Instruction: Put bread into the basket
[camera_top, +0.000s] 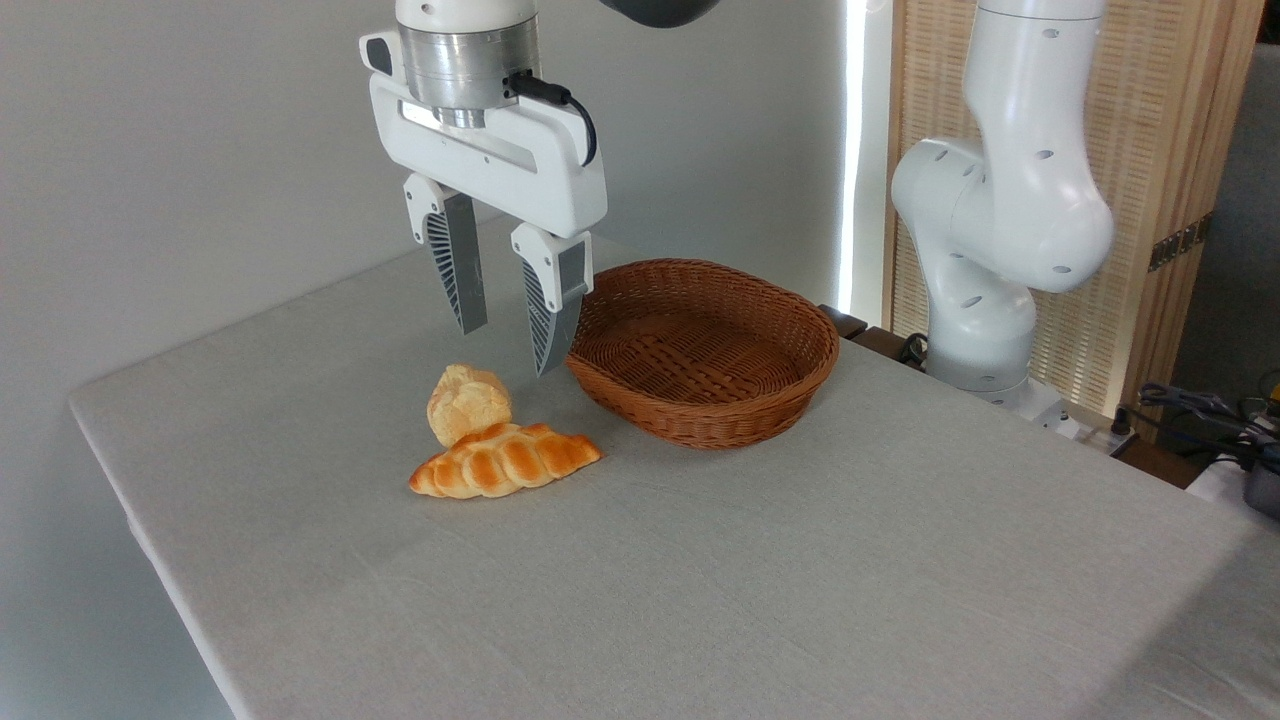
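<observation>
The bread (467, 402), a small pale tan lumpy bun, rests on the grey table left of centre. It leans against a longer golden braided loaf (505, 460) lying just in front of it. The basket (790, 400), a shallow oval of reddish-brown wicker, stands to the right with nothing inside. My gripper (508, 350) hangs open above the table, a little above and to the right of the bun, between it and the basket's left rim. Nothing is between its fingers.
The white robot arm's base (985, 270) rises behind the basket at the right. A wooden slatted screen (1170, 150) stands behind it, with cables at the far right edge. The table's left edge (130, 500) runs diagonally well away from the bread.
</observation>
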